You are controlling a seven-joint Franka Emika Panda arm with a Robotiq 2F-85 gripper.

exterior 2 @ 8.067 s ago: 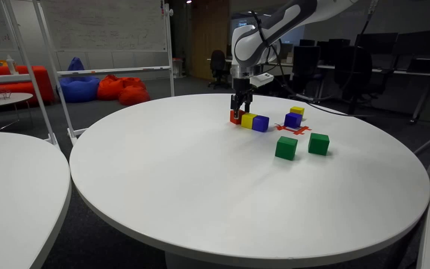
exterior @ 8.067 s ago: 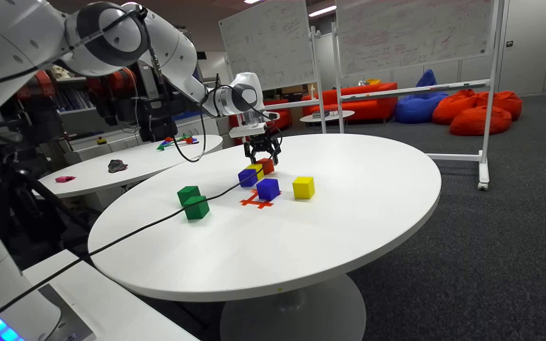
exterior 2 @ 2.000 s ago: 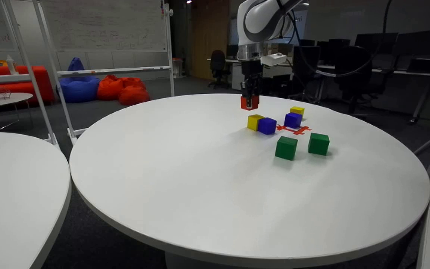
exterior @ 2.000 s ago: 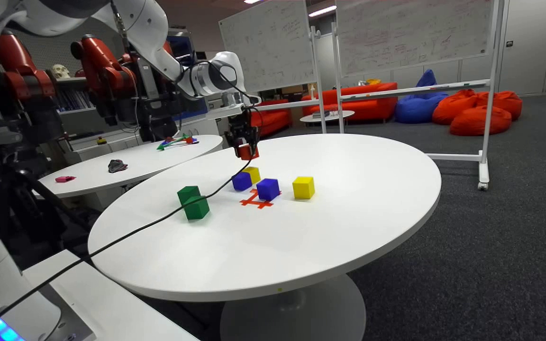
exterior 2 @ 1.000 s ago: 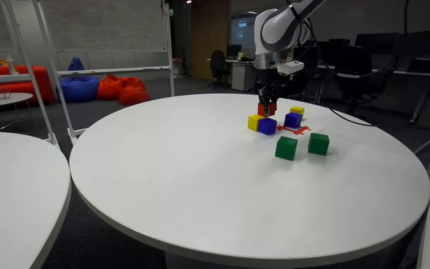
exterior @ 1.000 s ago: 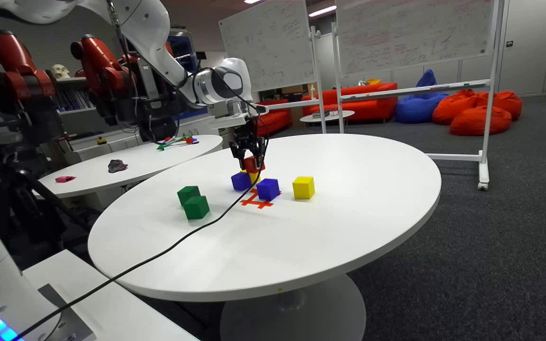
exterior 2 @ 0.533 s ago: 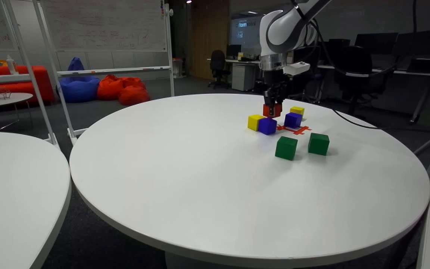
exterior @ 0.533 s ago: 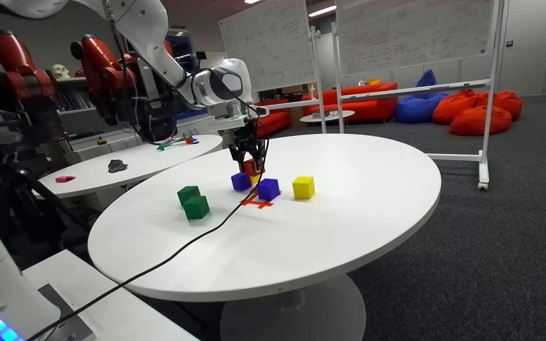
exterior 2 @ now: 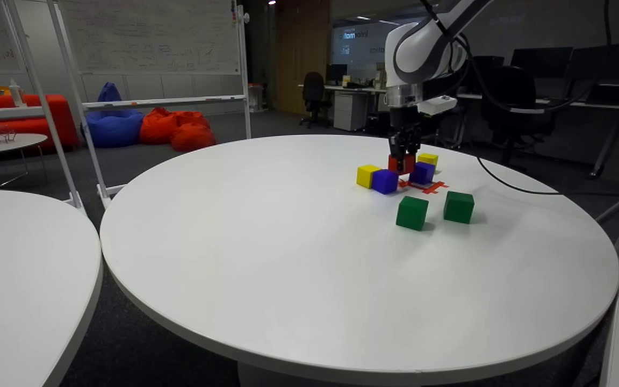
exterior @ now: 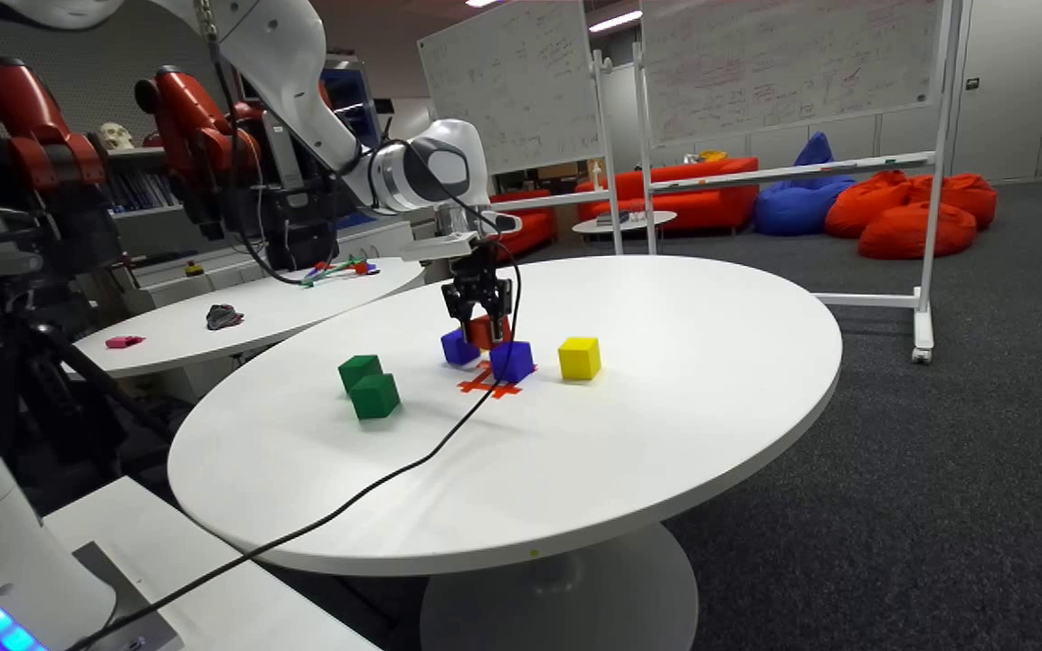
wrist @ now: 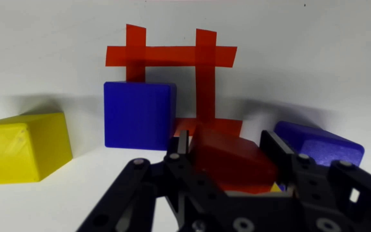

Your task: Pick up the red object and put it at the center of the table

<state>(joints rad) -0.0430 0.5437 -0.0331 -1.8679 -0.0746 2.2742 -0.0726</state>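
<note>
My gripper [wrist: 229,140] is shut on the red object [wrist: 230,158], a red block that sits slanted between the two fingers in the wrist view. In both exterior views the red object [exterior: 488,332] [exterior 2: 409,163] is low over the round white table [exterior: 666,434]; whether its underside touches the top I cannot tell. Just ahead of the fingers lies a square of red tape [wrist: 205,90] on the tabletop. A blue block [wrist: 137,116] covers part of that square, close beside one finger. Near the opposite finger is another blue block [wrist: 330,145].
A yellow block [wrist: 18,148] stands past the blue block on the tape. Another yellow block [exterior 2: 366,176] touches the outer blue block. Two green blocks [exterior 2: 411,213] [exterior 2: 459,207] sit nearby. A black cable [exterior: 376,479] hangs from the arm across the table.
Eight seconds ago the red object stood in a row with a yellow and a blue block. It was lifted, then carried toward the tape and lowered; that yellow and blue pair shifted slightly.
</note>
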